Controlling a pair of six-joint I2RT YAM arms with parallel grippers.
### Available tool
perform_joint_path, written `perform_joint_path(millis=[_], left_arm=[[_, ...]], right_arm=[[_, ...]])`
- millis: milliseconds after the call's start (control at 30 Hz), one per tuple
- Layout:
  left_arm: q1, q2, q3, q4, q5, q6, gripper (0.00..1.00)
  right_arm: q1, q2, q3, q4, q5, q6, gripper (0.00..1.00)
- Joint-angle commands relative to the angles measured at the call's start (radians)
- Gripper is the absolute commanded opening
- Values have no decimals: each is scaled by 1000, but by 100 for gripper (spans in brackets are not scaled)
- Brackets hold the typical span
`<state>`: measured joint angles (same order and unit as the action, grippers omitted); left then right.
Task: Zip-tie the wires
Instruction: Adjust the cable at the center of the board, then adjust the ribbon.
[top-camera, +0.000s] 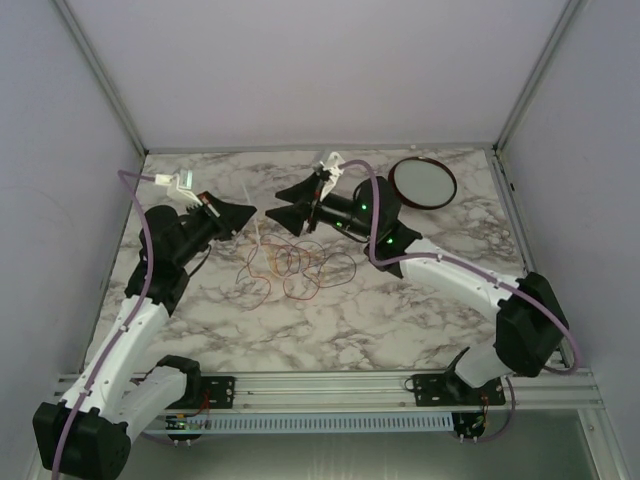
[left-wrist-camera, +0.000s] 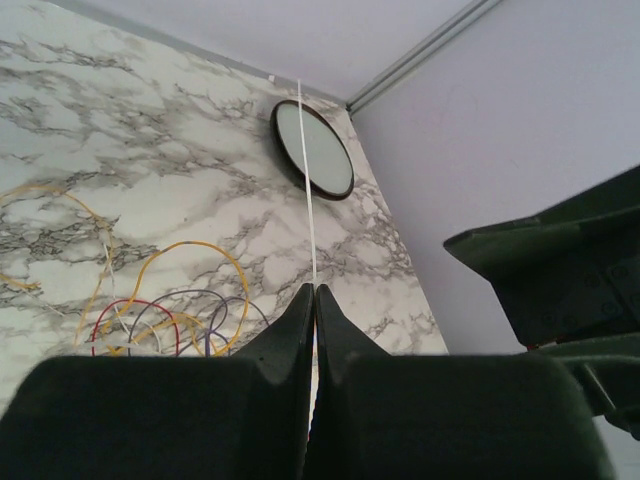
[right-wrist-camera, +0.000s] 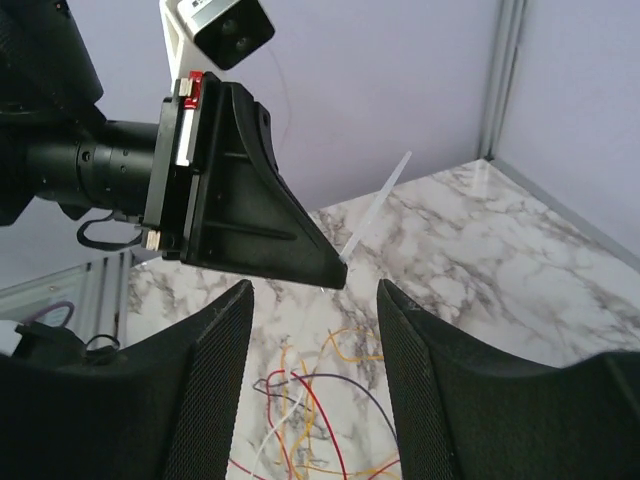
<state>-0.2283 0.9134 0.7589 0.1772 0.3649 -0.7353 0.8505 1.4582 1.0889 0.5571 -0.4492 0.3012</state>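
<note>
Wires (top-camera: 298, 268) red, orange, yellow, purple; zip tie (left-wrist-camera: 308, 190) white; table (top-camera: 400, 310) grey-veined marble; dish (top-camera: 423, 182) dark-rimmed white.

My overhead camera hangs high behind the arm bases, looking down and forward over the whole marble table (top-camera: 420, 330), far off, with the back wall at the top. The left wrist camera sits just behind the left gripper (left-wrist-camera: 315, 292), low and close, aimed toward the back right corner. With the overhead view it shares the round dish (left-wrist-camera: 313, 150) and the wires (left-wrist-camera: 170, 300). The right wrist camera looks out past the right gripper (right-wrist-camera: 315, 287) toward the left side, very near the other arm's tip. Both wrist views catch the zip tie (left-wrist-camera: 308, 180) and the same tangle of wires
</note>
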Motion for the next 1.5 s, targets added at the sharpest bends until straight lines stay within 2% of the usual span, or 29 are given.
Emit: perform_joint_path(millis=[0, 267, 800, 1100, 1467], left_arm=[[3, -24, -13, 68, 39, -17, 0], [4, -25, -10, 88, 52, -29, 0], [1, -18, -5, 108, 66, -49, 0], [1, -15, -4, 109, 66, -49, 0], [2, 3, 13, 105, 45, -55, 0]], right_arm=[[6, 63, 85, -70, -46, 104, 51], [10, 115, 105, -117, -47, 116, 46], [27, 199, 120, -79, -130, 172, 35], [38, 212, 118, -63, -140, 175, 19], [49, 218, 105, -108, -130, 144, 15]])
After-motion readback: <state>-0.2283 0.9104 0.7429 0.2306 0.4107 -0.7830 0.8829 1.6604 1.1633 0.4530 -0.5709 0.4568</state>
